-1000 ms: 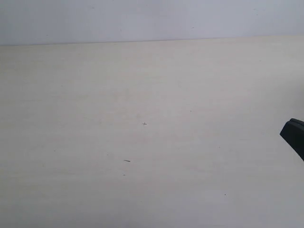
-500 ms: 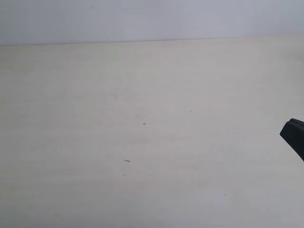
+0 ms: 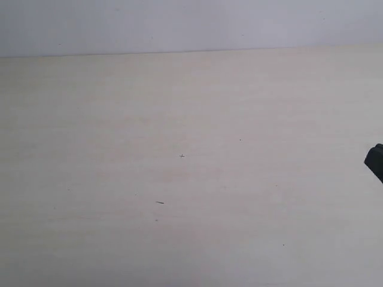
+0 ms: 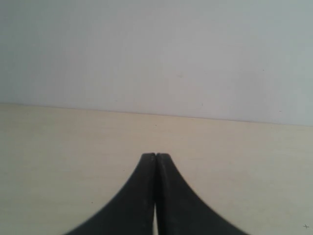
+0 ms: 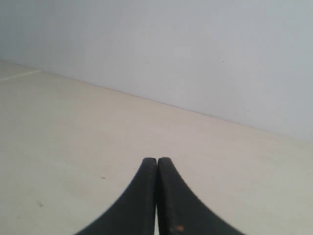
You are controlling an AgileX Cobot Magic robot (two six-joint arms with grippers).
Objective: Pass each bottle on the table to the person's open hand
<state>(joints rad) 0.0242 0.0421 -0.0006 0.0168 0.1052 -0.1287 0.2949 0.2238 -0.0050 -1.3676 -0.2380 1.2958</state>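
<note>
Black sliver of right hand (image 3: 376,162) at exterior view's right edge

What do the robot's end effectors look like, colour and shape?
Both the left end effector and right end effector are matte black, each with two smooth fingers that flare wide at the base and taper to blunt tips. The right one has a tiny orange speck. No cables show.

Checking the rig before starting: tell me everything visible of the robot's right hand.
The right hand is matte black, plastic-looking. Its two curved fingers meet tip to tip, holding nothing. It points across the pale table toward the wall. The exterior view shows only a black corner, likely its arm, at the right edge.
</note>
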